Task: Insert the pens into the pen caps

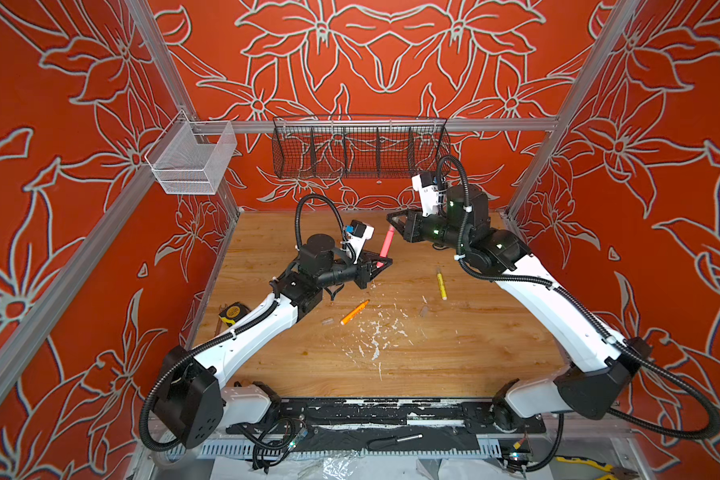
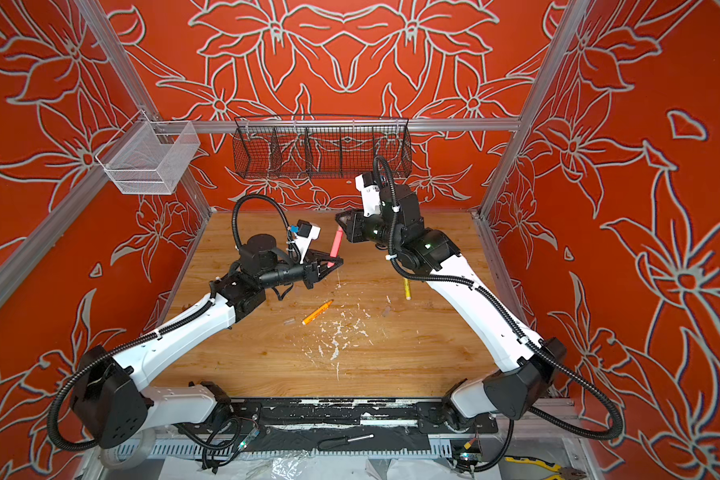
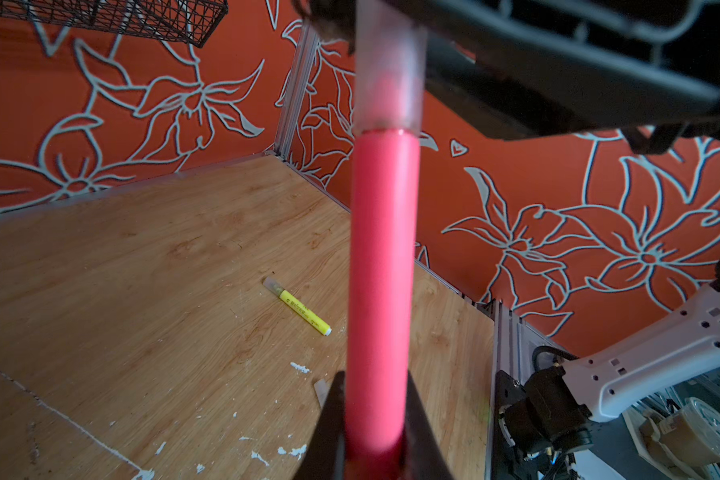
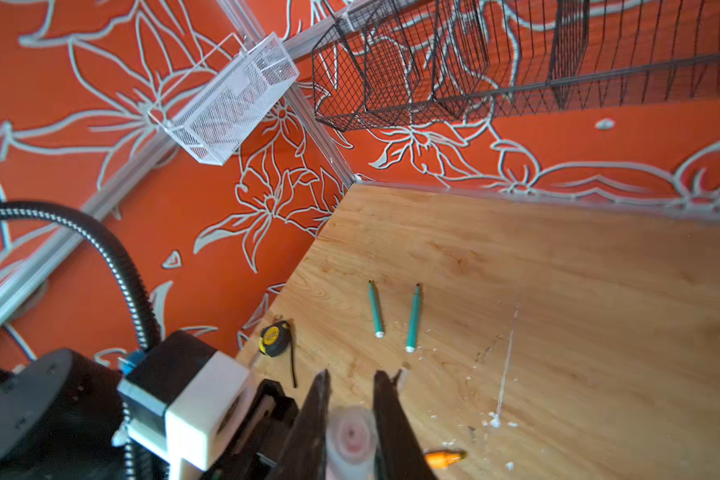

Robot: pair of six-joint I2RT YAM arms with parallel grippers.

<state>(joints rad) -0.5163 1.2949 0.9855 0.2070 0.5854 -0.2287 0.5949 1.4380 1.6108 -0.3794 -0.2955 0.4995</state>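
Note:
A pink pen (image 1: 386, 244) (image 2: 335, 246) (image 3: 381, 270) stands tilted above the table. My left gripper (image 1: 382, 264) (image 2: 332, 264) (image 3: 375, 380) is shut on its lower end. A clear pen cap (image 3: 389, 75) (image 4: 352, 436) sits over its upper tip, and my right gripper (image 1: 392, 220) (image 2: 340, 219) (image 4: 352, 374) is shut on that cap. A yellow pen (image 1: 441, 284) (image 3: 302, 309) wearing a clear cap and an orange pen (image 1: 354, 311) (image 4: 443, 459) lie on the wood. Two teal pens (image 4: 376, 309) (image 4: 412, 318) lie side by side. Loose caps (image 1: 327, 321) (image 1: 423, 311) rest near the orange pen.
A yellow tape measure (image 1: 233, 312) lies at the table's left edge. A black wire basket (image 1: 360, 149) and a white mesh basket (image 1: 192, 160) hang on the rails. White paint flecks (image 1: 375, 332) dot the middle. A screwdriver (image 1: 395, 440) lies in front, off the table.

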